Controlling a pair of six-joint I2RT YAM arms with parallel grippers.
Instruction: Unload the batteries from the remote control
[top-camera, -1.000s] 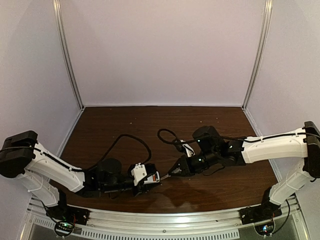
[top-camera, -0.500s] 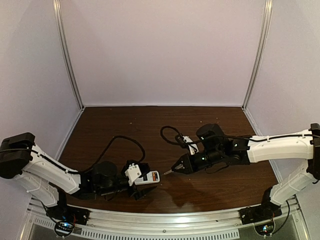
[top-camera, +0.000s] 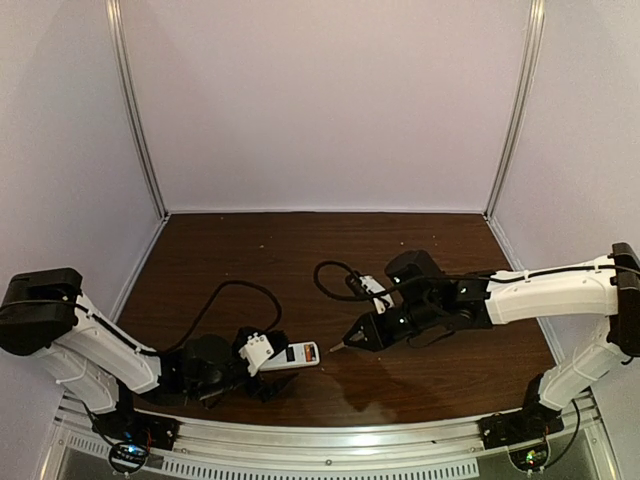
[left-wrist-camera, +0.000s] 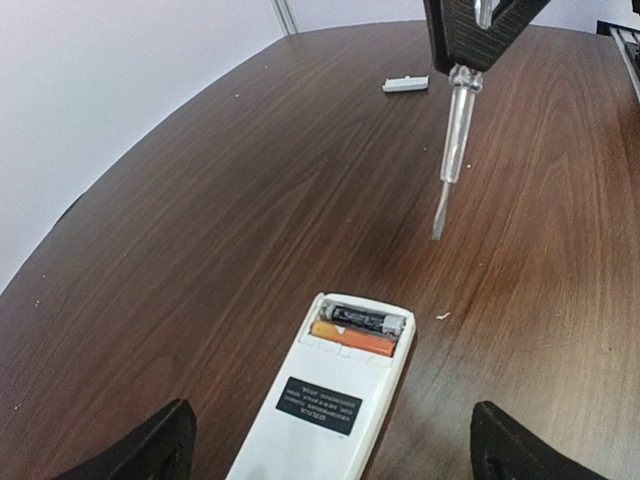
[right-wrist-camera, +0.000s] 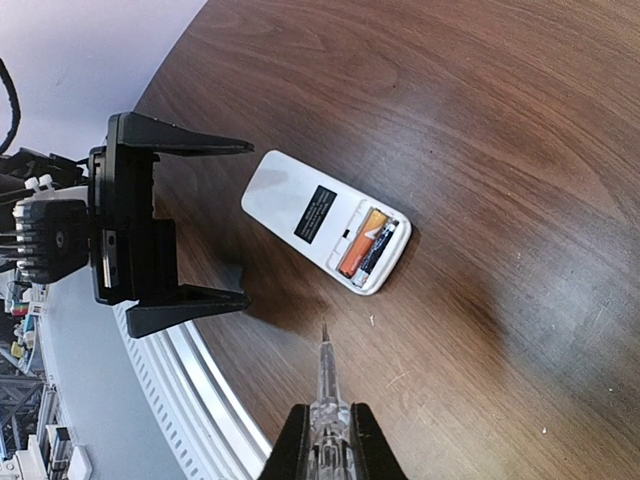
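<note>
Left pincer (right-wrist-camera: 247, 222) is spread wide, touching nothing, with the remote (left-wrist-camera: 322, 415) lying just at its fingertips. Right pincer (right-wrist-camera: 326, 432) is clamped on a screwdriver (left-wrist-camera: 456, 125), whose tip hangs near the remote. The remote lies on the table (left-wrist-camera: 190, 210), white back up, black label, compartment uncovered. Inside, a dark battery (left-wrist-camera: 366, 319) and an orange battery (left-wrist-camera: 350, 341) lie side by side.

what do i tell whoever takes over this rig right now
Left pincer: open, holding nothing, tips at the end of the remote control.
Right pincer: shut on the screwdriver, which points at the remote control, stopping short of it.
The remote control lies back up on the table, compartment open, both batteries inside.
Done: compartment opened. Left: both batteries to come out.
</note>
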